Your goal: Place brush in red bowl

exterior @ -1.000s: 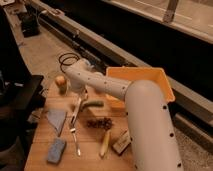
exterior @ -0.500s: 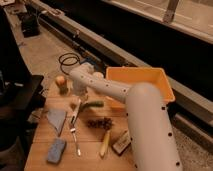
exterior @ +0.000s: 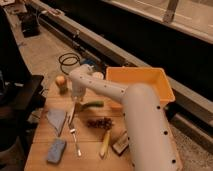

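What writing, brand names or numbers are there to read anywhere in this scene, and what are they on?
None can be read.
The yellow tub, the wooden table and the robot's white arm show no words, numbers or logos; the arm bears only dark round dots.
The gripper, low over the table to the left of the tub, shows no marking that can be made out.

On my wooden table (exterior: 89,159) lie a yellow tub (exterior: 150,80) at two o'clock, a round tan thing (exterior: 61,82) at eleven, a grey cloth (exterior: 56,120) at nine and a blue sponge (exterior: 56,150) at seven. Around the middle are a green piece (exterior: 93,104), a dark cluster (exterior: 100,122) and a fork (exterior: 75,139), then a yellow stick (exterior: 105,144) and a dark block (exterior: 120,143) at five. My jaws hang low at ten o'clock, over the brush (exterior: 71,116).
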Motion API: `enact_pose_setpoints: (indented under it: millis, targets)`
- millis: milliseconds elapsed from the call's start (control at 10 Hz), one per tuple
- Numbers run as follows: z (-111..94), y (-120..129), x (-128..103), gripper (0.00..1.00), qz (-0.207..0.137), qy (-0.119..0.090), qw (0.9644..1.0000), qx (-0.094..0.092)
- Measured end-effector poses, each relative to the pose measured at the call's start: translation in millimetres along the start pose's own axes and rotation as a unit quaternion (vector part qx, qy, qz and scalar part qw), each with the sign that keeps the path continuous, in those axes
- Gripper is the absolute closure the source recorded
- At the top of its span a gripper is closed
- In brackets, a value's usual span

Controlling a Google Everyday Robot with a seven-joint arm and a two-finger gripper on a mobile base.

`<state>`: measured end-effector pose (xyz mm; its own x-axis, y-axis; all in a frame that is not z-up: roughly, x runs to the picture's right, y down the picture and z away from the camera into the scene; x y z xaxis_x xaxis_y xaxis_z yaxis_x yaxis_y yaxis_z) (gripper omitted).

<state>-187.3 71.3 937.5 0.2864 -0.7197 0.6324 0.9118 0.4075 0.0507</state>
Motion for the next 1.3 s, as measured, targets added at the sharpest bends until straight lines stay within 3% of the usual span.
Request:
enact_pose_setpoints:
  millis: [100, 400, 500, 800, 1000, 1300]
  targets:
    - [1, 1, -1, 0.98, 0.001, -0.002, 1.0, -0.002]
    - [-7, 2, 0, 1.0, 0.012, 0.008, 0.9998, -0.01]
    - [-18, 1, 4, 1.0, 0.017, 0.02, 0.9996, -0.011]
    - [-76, -13, 19, 1.0, 0.04, 0.065, 0.997, -0.014]
    - [-109, -12, 32, 1.0, 0.069, 0.094, 0.993, -0.017]
    - [-155, 22, 47, 1.0, 0.137, 0.132, 0.9812, -0.031]
